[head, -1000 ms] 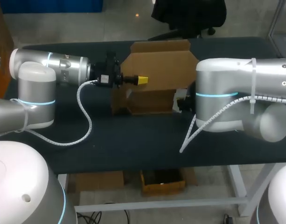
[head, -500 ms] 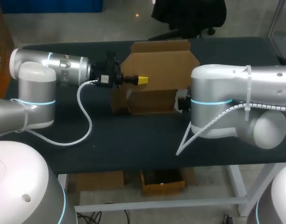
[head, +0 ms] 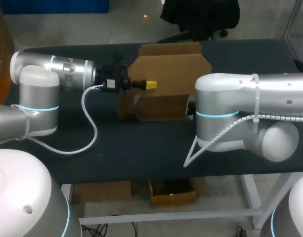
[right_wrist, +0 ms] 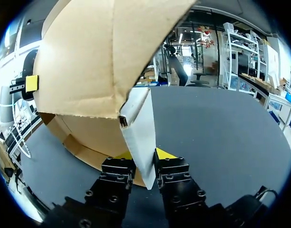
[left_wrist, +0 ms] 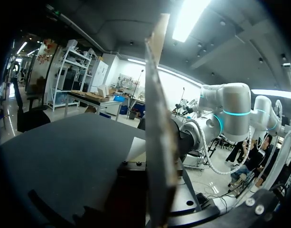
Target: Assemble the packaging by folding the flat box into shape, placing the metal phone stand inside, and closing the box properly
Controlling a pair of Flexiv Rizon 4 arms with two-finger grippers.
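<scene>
Brown corrugated cardboard box (head: 163,81) stands half-formed at the upper centre of the head view, with its broad panel upright. What is inside it cannot be told. Left gripper (head: 150,85) is nipped thin onto that panel near its left edge. Right gripper (right_wrist: 145,155) clamps a white-faced side flap between both yellow tips. Dark matte surface (head: 141,143) runs open from the box to the lower edge.

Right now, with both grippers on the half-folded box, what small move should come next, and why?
Probably the right gripper should swing the side flap it pinches a little inward along its crease, while the left gripper keeps the upright panel of the cardboard box steady. The box stands open and only partly formed, so its walls need squaring first.
</scene>
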